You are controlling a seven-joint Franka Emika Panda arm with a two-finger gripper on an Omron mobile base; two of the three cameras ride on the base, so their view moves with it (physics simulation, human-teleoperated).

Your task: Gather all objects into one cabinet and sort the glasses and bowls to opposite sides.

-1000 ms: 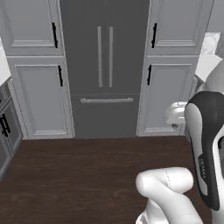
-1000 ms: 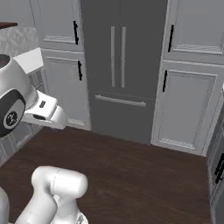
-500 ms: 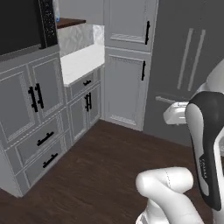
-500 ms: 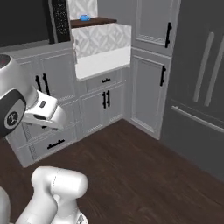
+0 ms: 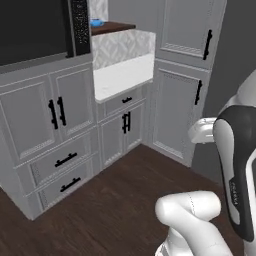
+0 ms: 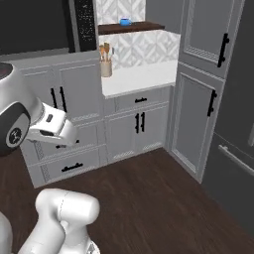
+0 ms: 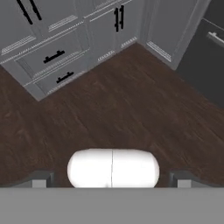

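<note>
Hand view: gripper (image 7: 112,179) points down at dark wood floor (image 7: 131,113); fingertips (image 7: 41,178) barely show at the lower corners, wide apart, nothing between them. Drawers (image 7: 54,57) with black handles lie across the top of this view. Right base view: white countertop (image 6: 144,77) over grey lower cabinets (image 6: 136,126); tan crock with wooden spoons (image 6: 105,63) stands at the counter's left end, against a tall black panel (image 6: 84,25). Dark shelf (image 6: 131,27) above the patterned backsplash carries a small blue cup (image 6: 125,22). Tall grey cabinet (image 6: 206,84) stands right of the counter, doors closed; dark fridge (image 6: 238,129) beyond it. Left base view: blue cup (image 5: 96,22) on the same shelf, well apart from the arm (image 5: 235,165).
</note>
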